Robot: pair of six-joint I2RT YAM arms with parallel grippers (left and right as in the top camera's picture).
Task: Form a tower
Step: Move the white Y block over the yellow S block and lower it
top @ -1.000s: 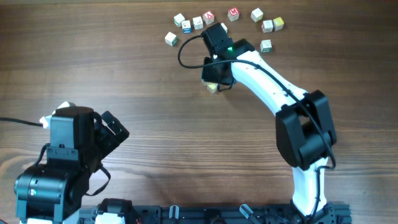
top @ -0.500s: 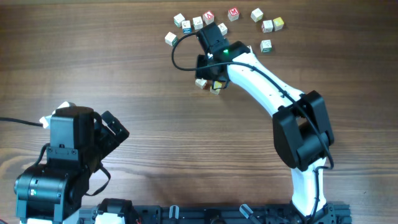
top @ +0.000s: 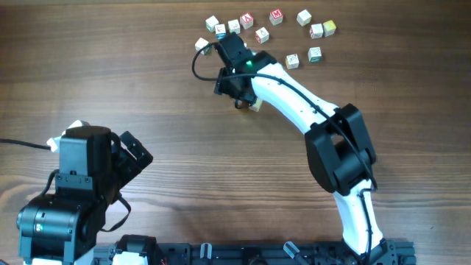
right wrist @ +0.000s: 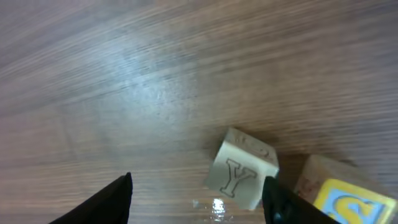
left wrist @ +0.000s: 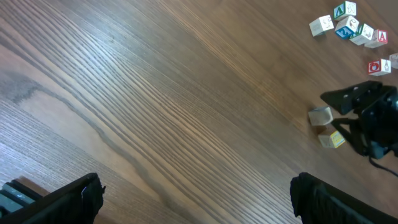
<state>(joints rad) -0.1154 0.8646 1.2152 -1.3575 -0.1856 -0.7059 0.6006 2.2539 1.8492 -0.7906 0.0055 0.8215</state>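
Fingers of my right gripper (right wrist: 198, 182), clenched a second ago, now stand apart, released, and the arm has swung left. Unstacked on the brown wooden table (right wrist: 124, 74) lie a pale wooden cube marked Y (right wrist: 245, 168), between those fingers, and beside it a yellow-and-blue-faced wooden cube (right wrist: 339, 193), cut off by the frame. My left gripper (left wrist: 196, 182) gapes, empty.

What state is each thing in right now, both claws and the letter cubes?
Left claw, open, empty.
Right claw, open, Y cube between its fingers.
Y cube, on the table, nothing stacked on it.
Yellow cube, beside the Y cube, not stacked.
Loose cubes, scattered singly at the far edge.
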